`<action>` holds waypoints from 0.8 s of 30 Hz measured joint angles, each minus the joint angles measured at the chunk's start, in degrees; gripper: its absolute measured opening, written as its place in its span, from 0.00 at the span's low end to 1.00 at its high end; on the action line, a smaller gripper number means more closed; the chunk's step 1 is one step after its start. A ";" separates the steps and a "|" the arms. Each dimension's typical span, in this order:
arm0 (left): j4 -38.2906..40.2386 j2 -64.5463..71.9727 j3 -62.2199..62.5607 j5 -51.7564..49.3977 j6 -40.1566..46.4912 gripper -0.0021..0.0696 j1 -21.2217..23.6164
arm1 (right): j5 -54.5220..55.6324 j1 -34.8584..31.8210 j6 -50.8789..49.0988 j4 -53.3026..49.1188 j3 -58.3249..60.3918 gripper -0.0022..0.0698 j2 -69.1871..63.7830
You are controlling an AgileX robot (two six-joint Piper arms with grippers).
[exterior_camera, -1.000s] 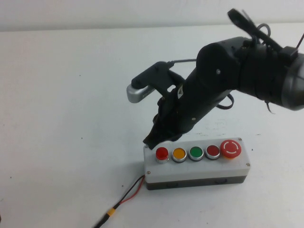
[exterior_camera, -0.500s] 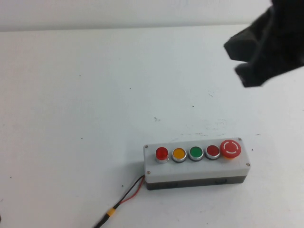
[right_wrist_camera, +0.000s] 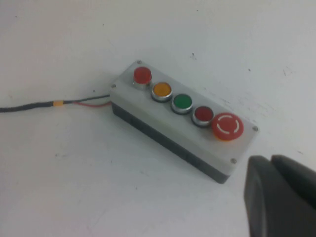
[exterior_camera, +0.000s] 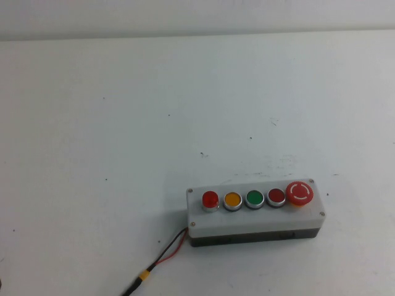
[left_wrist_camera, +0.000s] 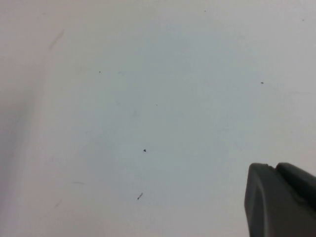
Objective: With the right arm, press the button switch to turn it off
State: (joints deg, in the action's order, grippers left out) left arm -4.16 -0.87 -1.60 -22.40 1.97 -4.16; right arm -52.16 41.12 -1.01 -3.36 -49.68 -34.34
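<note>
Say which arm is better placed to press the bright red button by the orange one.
Right, probably. The right pincer sits beside the box with the button switch in its wrist view, though it is off the high view. The left pincer faces only bare table.

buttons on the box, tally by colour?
On the white box:
red: 3 (bright small, darker small, mushroom stop)
orange: 1
green: 1
Total: 5
Left gripper over bare table; right gripper beside box.
</note>
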 joint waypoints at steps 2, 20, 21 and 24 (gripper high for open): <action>0.00 0.00 0.00 0.00 0.00 0.03 0.00 | -1.25 0.00 -0.02 0.00 1.22 0.01 1.90; 0.00 0.00 0.00 0.00 0.00 0.03 0.04 | 24.46 -15.85 -0.12 -0.79 21.06 0.01 20.55; 0.00 0.00 0.00 0.00 0.00 0.03 0.04 | 27.07 -17.90 -0.12 -0.67 24.30 0.01 22.96; 0.00 0.00 0.00 0.00 0.00 0.03 0.04 | 32.19 -23.08 -0.12 -0.40 32.71 0.01 28.59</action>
State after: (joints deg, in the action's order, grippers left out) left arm -4.16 -0.87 -1.60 -22.40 1.97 -4.12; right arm -19.97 18.03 -1.13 -3.75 -16.97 -5.75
